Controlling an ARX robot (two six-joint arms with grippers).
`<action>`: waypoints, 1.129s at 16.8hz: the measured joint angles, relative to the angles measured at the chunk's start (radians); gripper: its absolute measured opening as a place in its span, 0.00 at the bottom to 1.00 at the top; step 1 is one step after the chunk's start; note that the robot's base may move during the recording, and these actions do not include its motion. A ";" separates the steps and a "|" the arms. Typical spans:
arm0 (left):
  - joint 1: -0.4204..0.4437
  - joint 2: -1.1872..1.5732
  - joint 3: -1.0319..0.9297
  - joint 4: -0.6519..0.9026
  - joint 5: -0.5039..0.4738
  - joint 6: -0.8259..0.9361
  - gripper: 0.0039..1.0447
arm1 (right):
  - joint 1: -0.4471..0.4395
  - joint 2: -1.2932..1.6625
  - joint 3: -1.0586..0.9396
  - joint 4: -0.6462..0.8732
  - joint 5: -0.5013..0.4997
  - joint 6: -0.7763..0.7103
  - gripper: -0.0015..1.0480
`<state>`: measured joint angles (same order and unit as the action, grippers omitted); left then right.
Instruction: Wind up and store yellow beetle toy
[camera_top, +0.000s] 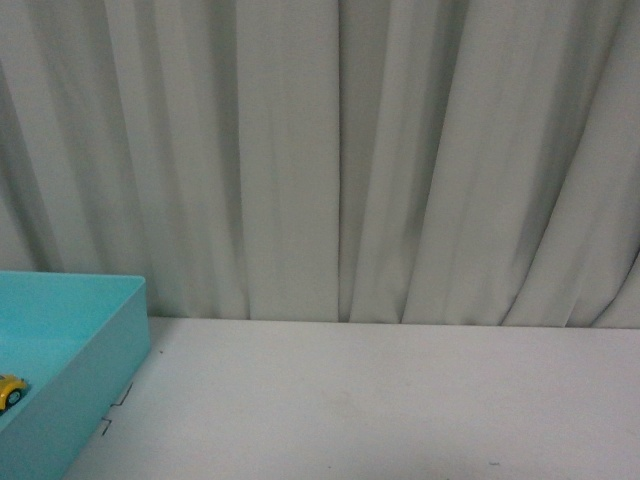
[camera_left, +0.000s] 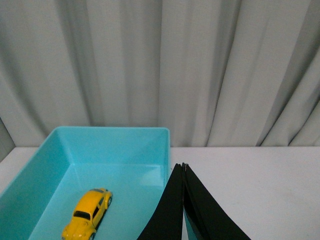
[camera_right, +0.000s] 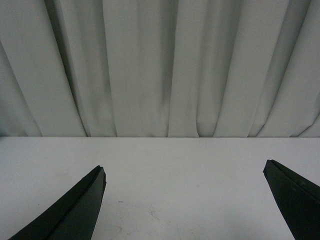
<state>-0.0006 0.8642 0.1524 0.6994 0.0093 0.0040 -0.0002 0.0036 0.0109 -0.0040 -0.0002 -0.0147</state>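
The yellow beetle toy (camera_left: 87, 214) lies on the floor of a turquoise bin (camera_left: 120, 134), free of any gripper; the front view catches only its end (camera_top: 10, 390) at the left edge. My left gripper (camera_left: 183, 167) is shut with nothing in it, its black tips pressed together over the bin's near right wall, to the right of the toy. My right gripper (camera_right: 184, 170) is open wide over bare white table, with nothing between its fingers (camera_right: 85, 202). Neither arm shows in the front view.
The turquoise bin (camera_top: 95, 330) stands at the table's left side. A white tabletop (camera_top: 380, 400) stretches right of it. A grey pleated curtain (camera_top: 340, 150) closes off the back. Small black marks (camera_top: 115, 410) lie on the table beside the bin.
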 joint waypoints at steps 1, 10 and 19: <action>-0.004 -0.036 -0.022 -0.021 -0.004 0.000 0.01 | 0.000 0.000 0.000 0.000 0.001 0.000 0.94; 0.000 -0.328 -0.142 -0.187 -0.010 0.000 0.01 | 0.000 0.000 0.000 0.000 0.000 0.000 0.94; 0.000 -0.608 -0.142 -0.445 -0.010 0.000 0.01 | 0.000 0.000 0.000 0.000 0.000 0.000 0.94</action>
<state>-0.0002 0.2562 0.0101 0.2546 -0.0006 0.0040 -0.0002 0.0036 0.0109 -0.0040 0.0002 -0.0147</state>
